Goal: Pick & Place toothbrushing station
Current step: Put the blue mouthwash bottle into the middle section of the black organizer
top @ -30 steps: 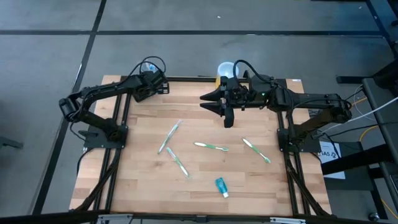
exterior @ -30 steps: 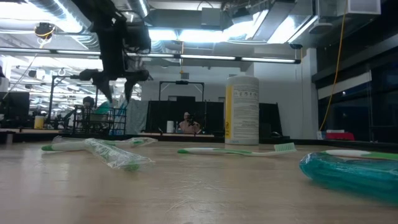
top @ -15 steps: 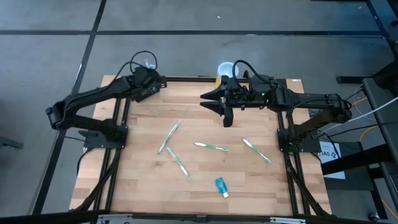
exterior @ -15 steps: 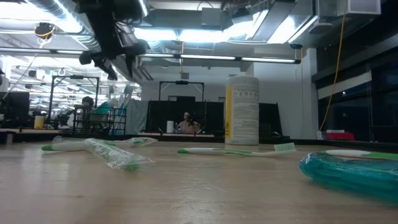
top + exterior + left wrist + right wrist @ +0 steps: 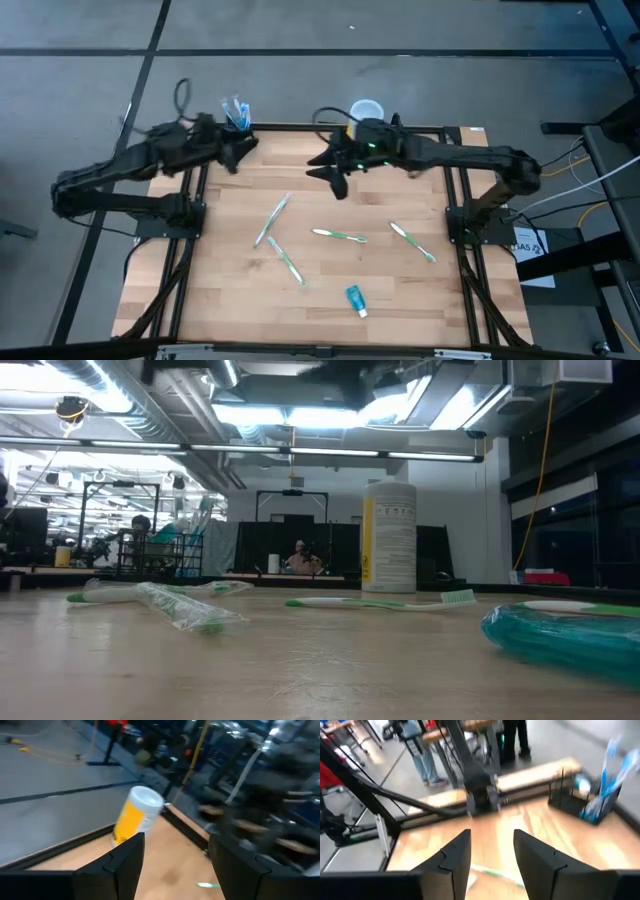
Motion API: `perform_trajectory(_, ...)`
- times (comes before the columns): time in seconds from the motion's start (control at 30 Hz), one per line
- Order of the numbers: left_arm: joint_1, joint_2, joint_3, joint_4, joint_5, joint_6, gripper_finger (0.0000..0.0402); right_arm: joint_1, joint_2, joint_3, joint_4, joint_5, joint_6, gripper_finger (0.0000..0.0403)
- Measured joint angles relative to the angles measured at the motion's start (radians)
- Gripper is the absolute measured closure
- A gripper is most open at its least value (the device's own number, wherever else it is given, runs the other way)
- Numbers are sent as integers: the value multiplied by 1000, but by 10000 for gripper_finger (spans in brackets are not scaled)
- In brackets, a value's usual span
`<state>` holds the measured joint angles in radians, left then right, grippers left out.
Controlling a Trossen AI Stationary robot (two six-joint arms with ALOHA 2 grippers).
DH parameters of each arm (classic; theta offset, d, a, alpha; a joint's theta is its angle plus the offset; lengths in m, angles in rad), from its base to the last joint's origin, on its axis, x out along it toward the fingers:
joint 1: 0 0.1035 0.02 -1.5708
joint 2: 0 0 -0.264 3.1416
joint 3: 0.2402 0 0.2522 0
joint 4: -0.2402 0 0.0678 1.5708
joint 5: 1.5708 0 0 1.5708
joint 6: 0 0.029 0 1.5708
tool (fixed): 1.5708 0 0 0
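Observation:
The toothbrushing station [image 5: 237,116] [image 5: 580,802], a small black holder with blue toothbrushes upright in it, stands on its base at the table's far left corner. My left gripper [image 5: 236,154] [image 5: 175,855] hovers just in front of the station, open and holding nothing, pointing nearly level toward the white-and-yellow cup [image 5: 134,815]. My right gripper [image 5: 330,172] [image 5: 492,850] hangs open and holding nothing above the table's far middle, facing the station. Neither gripper shows in the low view.
The white-and-yellow cup [image 5: 366,110] [image 5: 390,535] stands at the far edge. Several green toothbrushes [image 5: 272,218] [image 5: 285,260] [image 5: 340,236] [image 5: 412,241] lie loose on the middle of the wooden table. A teal tube [image 5: 356,299] [image 5: 565,635] lies near the front edge.
My left gripper has risen away from the far left corner and drawn back toward the table's left edge, tipping from pointing down to nearly level. The station with its blue brushes now shows uncovered. My right gripper has swung toward the table's left and sunk a little.

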<state>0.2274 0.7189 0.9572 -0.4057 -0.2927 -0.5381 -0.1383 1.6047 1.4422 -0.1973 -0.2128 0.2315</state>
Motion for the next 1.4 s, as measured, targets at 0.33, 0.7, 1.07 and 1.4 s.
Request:
perform_trajectory(0.33,-112,-13,-1,-443,-351,-193,185,-76,127,0,252,-233,157,272)
perform_trajectory(0.7,33,387,3,-607,-445,-54,192,-76,-64,0,190,-159,92,292)
perform_trajectory(1.07,258,658,84,-516,-402,34,220,-78,-180,0,143,-109,90,293)
perform_trajectory(1.4,363,745,142,-510,-332,9,261,-60,-180,0,137,-109,98,293)
